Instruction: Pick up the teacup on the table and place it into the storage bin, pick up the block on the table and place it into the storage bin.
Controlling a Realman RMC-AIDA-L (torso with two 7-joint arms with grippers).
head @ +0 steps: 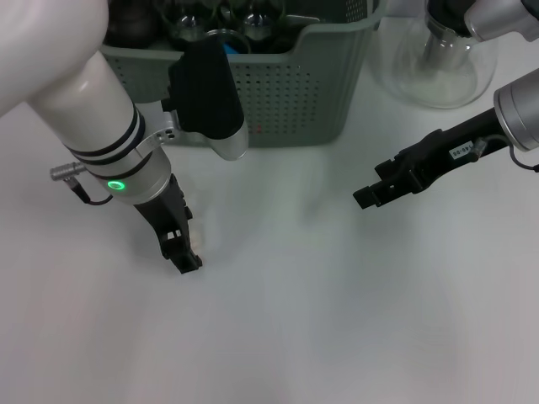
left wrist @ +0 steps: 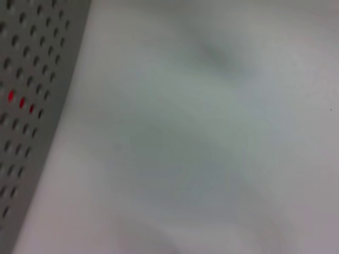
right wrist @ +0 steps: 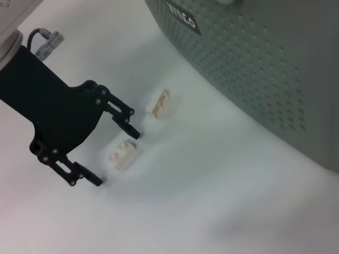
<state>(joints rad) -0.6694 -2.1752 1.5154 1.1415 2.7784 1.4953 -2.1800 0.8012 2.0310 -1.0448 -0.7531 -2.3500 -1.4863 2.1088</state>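
Bench (head: 337, 320): plain white, matte, smooth.

Bin (head: 312, 84): grey-green plastic, side walls perforated with rows of small round holes, solid rim, rounded corners. Stands at the far edge of the bench in the head view. Black label with white lettering on one wall, seen in the right wrist view (right wrist: 181, 16). Glassware and dark items inside; whether the teacup is among them cannot be told.

Blocks: two small cream-coloured studded bricks lie on the bench in front of the bin. Near block (right wrist: 122, 155) lies flat, studs up, between the fingers of the left hand. Far block (right wrist: 160, 103) lies just beyond it, closer to the bin, apart from both. In the head view only a faint pale patch shows beside the left fingers.

Jug (head: 438, 63): clear glass, rounded body, to the right of the bin.

Left hand (right wrist: 119, 157): black, two fingers spread wide, straddling the near block, tips low at the bench; contact with the block cannot be told. Arm white with black bands and a green ring light, angled steeply down.

Right hand (head: 367, 197): black, held above the bench, well right of the blocks, pointing toward them. Whether it is spread or closed cannot be told.
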